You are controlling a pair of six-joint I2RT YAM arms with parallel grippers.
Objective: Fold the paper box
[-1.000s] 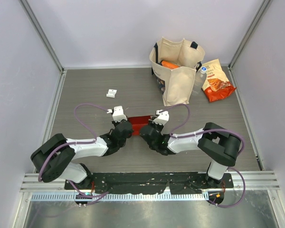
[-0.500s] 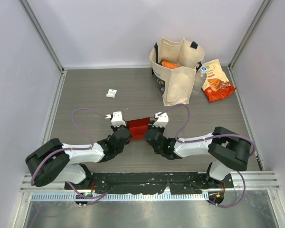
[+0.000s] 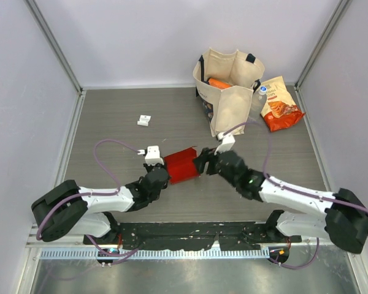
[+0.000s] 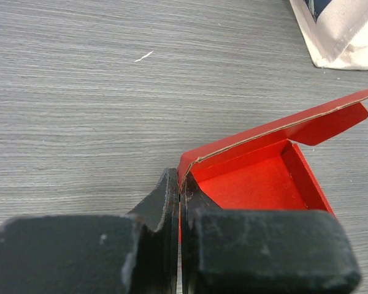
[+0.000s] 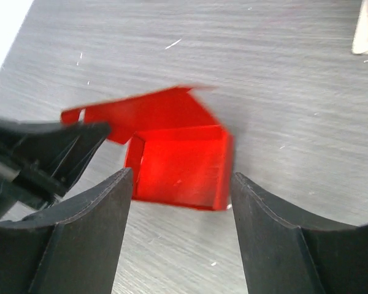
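One bright red paper box [image 3: 181, 165] sits half-folded, shallow and open-topped.

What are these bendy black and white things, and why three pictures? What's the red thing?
They are two robot arms bolted to a table, each ending in a two-finger claw called a gripper. One picture looks down from above; the other two come from cameras on the wrists. The left gripper pinches one wall of the paper box, a small open red card box. The right gripper is open beside it, holding nothing. Farther back are a cloth tote bag, a snack bag and a small white piece.
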